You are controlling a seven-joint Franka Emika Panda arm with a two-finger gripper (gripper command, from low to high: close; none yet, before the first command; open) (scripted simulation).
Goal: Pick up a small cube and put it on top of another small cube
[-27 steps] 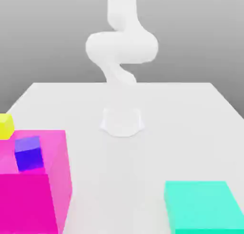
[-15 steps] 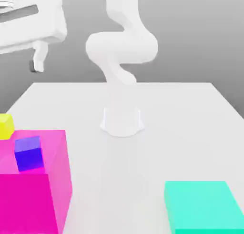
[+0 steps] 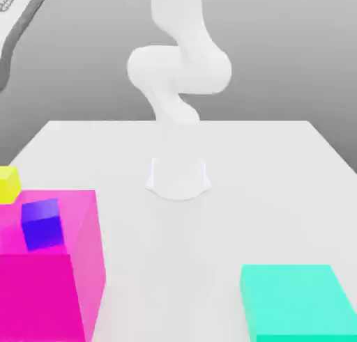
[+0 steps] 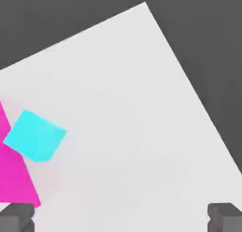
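The large magenta cube (image 3: 45, 264) is serving as landmark at the exterior view's left; the small blue-purple cube (image 3: 42, 224) is resting on its top face; the small yellow cube (image 3: 9, 184) is sitting just behind it on the same face; the teal block (image 3: 300, 302) is lying well apart toward the exterior view's right. The gripper (image 4: 121, 219) is hanging released, fingertips (image 4: 226, 217) spread wide, grasping nothing, high above the table.

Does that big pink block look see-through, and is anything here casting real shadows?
Exterior view: the magenta cube renders opaque, the blue-purple cube resting on top of it; lighting is flat, shadows barely visible. Hand view: only a faint soft shade beside the small cyan cube.
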